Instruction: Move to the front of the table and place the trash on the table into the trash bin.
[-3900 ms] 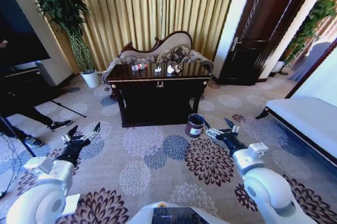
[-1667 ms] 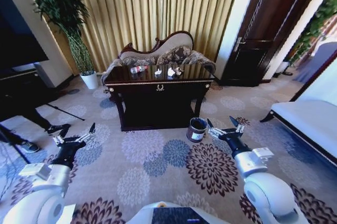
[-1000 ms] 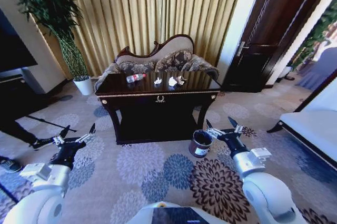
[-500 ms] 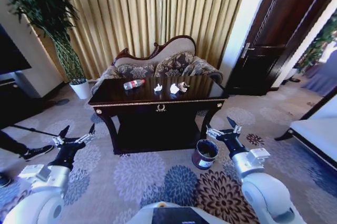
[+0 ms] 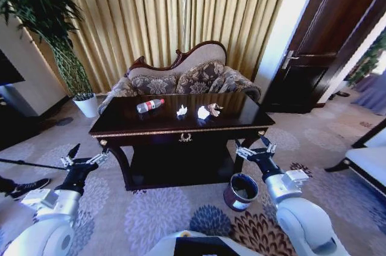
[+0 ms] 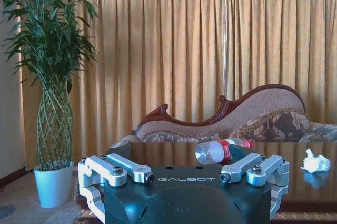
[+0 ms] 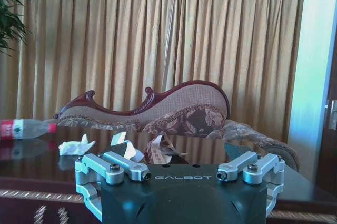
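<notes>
On the table [image 5: 120,128] lie one bottle [image 5: 149,106] on its side and two white paper wads [image 5: 182,111], with a brownish scrap [image 5: 214,109] beside them. One trash bin [image 5: 241,191] stands on the carpet by the table's right front leg. The left gripper [image 5: 84,156] and right gripper [image 5: 256,149] hover low before the table, both spread wide and empty. The left wrist view shows a potted plant [image 6: 50,103].
</notes>
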Controlling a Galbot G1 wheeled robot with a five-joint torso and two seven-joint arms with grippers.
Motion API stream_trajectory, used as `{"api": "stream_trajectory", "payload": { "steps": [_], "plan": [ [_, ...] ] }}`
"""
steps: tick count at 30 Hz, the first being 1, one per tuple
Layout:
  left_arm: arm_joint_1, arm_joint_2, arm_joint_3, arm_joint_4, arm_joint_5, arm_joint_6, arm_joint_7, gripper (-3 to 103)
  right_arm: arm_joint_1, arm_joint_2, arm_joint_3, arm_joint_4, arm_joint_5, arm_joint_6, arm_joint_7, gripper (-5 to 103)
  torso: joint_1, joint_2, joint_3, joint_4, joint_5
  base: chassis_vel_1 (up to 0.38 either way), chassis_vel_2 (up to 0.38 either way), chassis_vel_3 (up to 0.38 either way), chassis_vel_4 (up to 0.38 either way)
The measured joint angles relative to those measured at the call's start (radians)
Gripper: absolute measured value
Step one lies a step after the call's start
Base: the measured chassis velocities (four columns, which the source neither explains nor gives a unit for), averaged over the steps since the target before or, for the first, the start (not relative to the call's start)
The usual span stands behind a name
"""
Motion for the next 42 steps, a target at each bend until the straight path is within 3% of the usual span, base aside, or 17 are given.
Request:
{"api": "stream_trajectory", "payload": {
  "steps": [22,28,31,42],
  "plan": [
    [0.008,-0.012,-0.007,-0.006,-0.005,-0.013,0.001,100,0.007,-0.005,-0.012,-0.004,0.01,0.001,0.002,100,0.0,0.0,0.0,0.0,0.0001,-0.161,0.161,0.16,-0.163],
    [0.015,-0.009,-0.008,-0.023,-0.012,-0.014,0.0,100,0.074,-0.067,-0.015,-0.028,0.141,-0.072,0.023,100,-0.001,0.0,0.0,-0.0001,0.0004,0.0,0.0,0.0,0.0],
    [0.018,-0.004,-0.009,-0.041,-0.015,-0.014,-0.002,100,0.152,-0.134,-0.024,-0.054,0.281,-0.145,0.044,100,0.0,0.0,0.0,0.0001,0.0002,0.0,0.0,0.0,0.0],
    [0.022,-0.018,-0.005,-0.048,-0.013,-0.009,-0.004,100,0.294,-0.288,-0.079,-0.197,0.352,-0.163,0.046,100,0.0,0.0,0.0,0.0,0.0004,0.0,0.0,0.0,0.0]
  ]
}}
